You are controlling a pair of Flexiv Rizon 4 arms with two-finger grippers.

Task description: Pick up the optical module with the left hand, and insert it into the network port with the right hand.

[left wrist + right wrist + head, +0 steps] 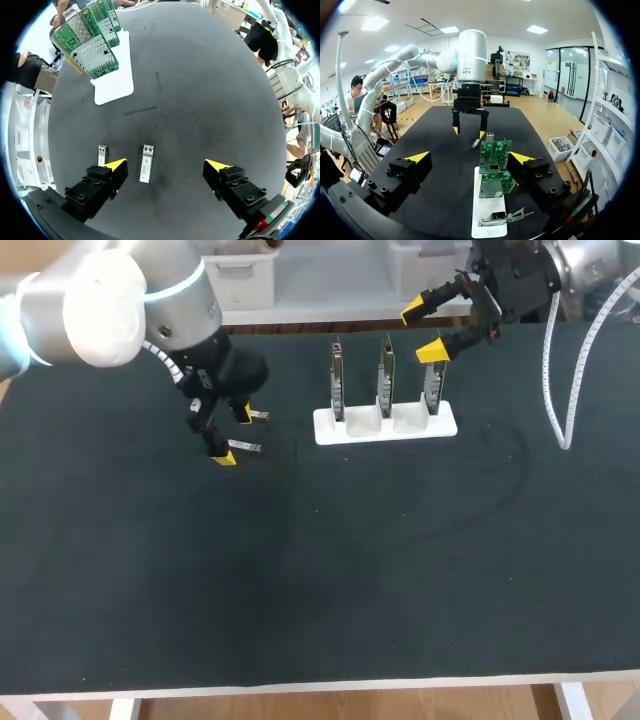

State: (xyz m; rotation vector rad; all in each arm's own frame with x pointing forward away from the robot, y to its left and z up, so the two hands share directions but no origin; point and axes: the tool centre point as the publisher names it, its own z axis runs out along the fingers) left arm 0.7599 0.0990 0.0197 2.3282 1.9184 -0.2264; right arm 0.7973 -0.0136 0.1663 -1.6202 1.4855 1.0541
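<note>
A dark surface (400, 570) carries a white holder (385, 426) toward its far side, with three green circuit boards (386, 375) standing upright in it side by side. Well to the left of the holder, two small silver optical modules lie flat on the surface, near each other but apart. The left gripper (166, 166) hangs over them with its fingers spread wide and holding nothing. In the left wrist view, one optical module (146, 162) lies in the gap between the fingers, closer to one of them, and the other module (102, 154) lies just outside that same finger. The right gripper (423, 330) hangs above the far right end of the holder, its fingers also wide and empty, with the boards ahead of it.
</note>
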